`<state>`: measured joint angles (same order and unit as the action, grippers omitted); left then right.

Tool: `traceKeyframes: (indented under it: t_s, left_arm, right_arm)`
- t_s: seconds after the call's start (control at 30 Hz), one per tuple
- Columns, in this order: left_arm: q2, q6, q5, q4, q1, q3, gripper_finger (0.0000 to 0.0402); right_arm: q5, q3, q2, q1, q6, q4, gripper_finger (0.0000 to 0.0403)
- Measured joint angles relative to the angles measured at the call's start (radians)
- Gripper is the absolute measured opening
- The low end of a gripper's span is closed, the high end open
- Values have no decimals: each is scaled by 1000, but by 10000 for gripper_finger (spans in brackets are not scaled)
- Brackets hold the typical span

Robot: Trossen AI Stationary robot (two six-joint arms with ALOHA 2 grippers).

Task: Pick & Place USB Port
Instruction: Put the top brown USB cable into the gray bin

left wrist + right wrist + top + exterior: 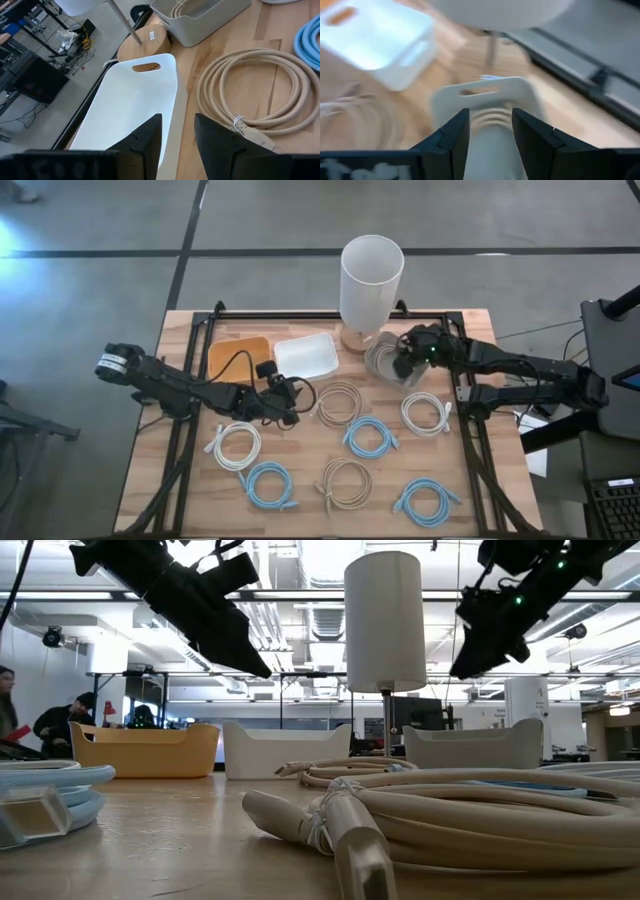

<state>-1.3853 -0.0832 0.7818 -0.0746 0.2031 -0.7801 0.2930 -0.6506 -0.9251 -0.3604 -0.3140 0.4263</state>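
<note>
Several coiled USB cables lie flat on the wooden table: beige (338,402), blue (370,437), white (425,413) and others nearer. My left gripper (290,395) (177,122) is open, hovering above the table by the white tray's (125,115) near rim, next to the beige coil (245,95). My right gripper (403,365) (490,117) is open above the grey bin (383,363) (520,95), where a beige cable coil (492,120) rests inside. Neither gripper touches anything.
An orange bin (238,358), the white tray (305,357) and the grey bin stand in a row along the far side. A tall white lamp (372,280) on a wooden base stands behind them. More coils (268,485) (428,502) lie toward the near edge.
</note>
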Motion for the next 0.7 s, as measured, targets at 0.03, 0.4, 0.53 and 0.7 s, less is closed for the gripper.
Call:
traceKeyframes:
  t_s: [0.03, 0.4, 0.53, 0.7]
  left_arm:
    - [0, -1, -1, 0, 0, 0, 133]
    - [0, -35, -101, 0, 0, 0, 133]
    - [0, -35, -114, 0, 0, 0, 133]
    - [0, -35, -114, 0, 0, 0, 133]
  right_arm:
    - [-35, 0, -3, 13, -10, -12, 143]
    - [-182, 20, -246, 314, 7, -390, 144]
    - [-166, -16, -383, 372, -22, -435, 146]
    - [-146, -84, -557, 376, -26, -430, 146]
